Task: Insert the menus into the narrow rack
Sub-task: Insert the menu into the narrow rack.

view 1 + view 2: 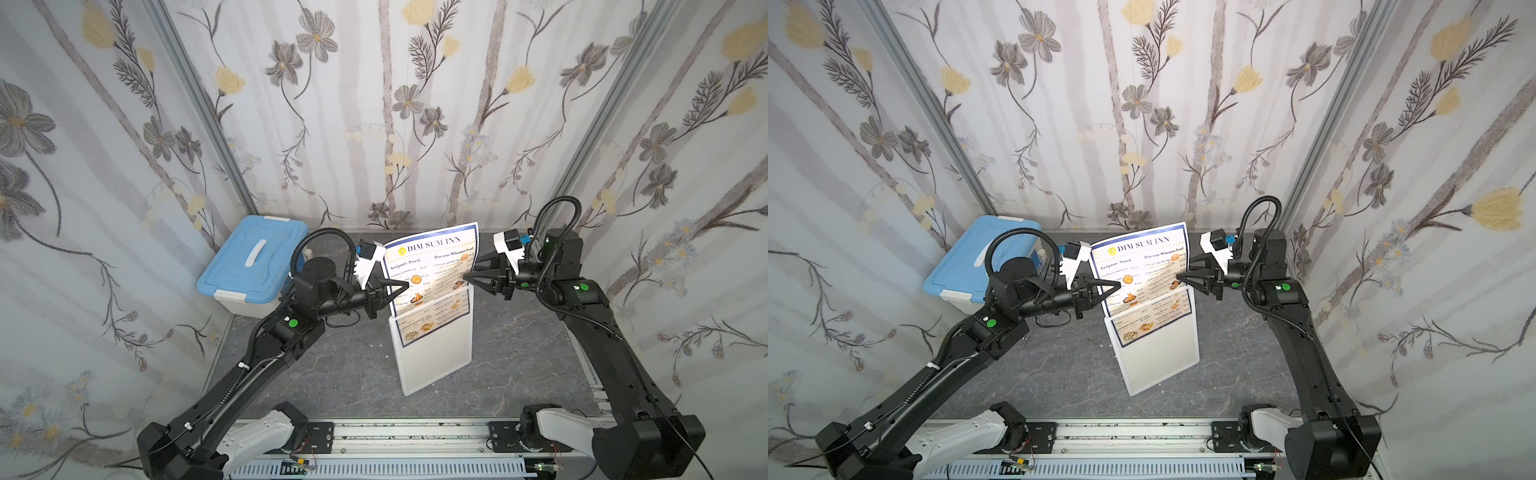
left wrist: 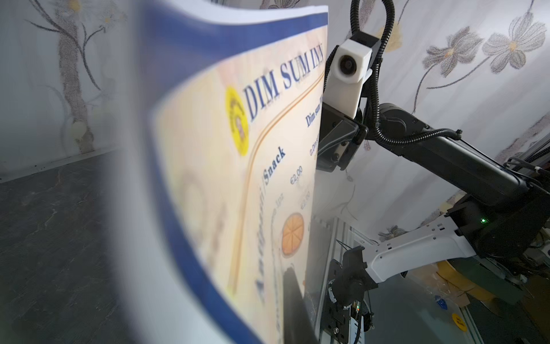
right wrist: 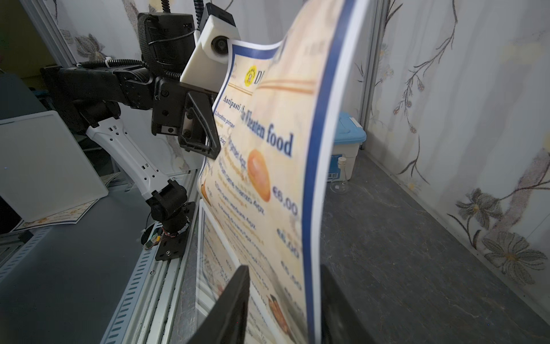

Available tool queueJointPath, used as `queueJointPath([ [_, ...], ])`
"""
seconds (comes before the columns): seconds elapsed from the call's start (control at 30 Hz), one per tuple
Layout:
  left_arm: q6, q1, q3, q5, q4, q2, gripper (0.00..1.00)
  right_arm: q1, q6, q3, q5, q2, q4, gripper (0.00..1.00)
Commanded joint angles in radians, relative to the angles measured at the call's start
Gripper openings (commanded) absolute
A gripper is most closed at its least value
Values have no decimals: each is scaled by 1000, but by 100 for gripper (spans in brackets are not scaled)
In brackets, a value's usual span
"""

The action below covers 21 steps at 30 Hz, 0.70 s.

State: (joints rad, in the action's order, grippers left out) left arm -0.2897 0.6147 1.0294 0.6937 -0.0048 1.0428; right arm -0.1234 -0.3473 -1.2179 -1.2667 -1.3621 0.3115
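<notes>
Top views, both: menu [image 1: 432, 262] upright, lower part down inside the rack [image 1: 440, 361], upper half with the "DIM SUM INN" heading standing clear above it and bowed. Rack upright at mid-table. Left tool [image 1: 404, 286] pinched tight on the menu's left edge. Right tool [image 1: 468, 276] at the right edge. Right wrist view shows its fingers [image 3: 235, 297] parted, with the sheet's edge between them and a gap on one side. Blue-lidded box [image 1: 249, 257] sits back left on the grey table [image 1: 332, 374], well apart from the rack.
</notes>
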Motion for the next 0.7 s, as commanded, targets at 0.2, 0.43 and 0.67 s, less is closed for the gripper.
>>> queueJointPath([
  [0.2, 85, 2, -12, -106, -26, -63, 15, -12, -16, -69, -51, -71, 2, 9],
  [0.43, 86, 2, -13, -70, -25, -55, 18, -2, -33, -20, -26, -54, 5, 1],
  [0.67, 92, 2, -67, -59, -13, -65, 15, -1, -51, 44, -14, -40, 3, 4],
])
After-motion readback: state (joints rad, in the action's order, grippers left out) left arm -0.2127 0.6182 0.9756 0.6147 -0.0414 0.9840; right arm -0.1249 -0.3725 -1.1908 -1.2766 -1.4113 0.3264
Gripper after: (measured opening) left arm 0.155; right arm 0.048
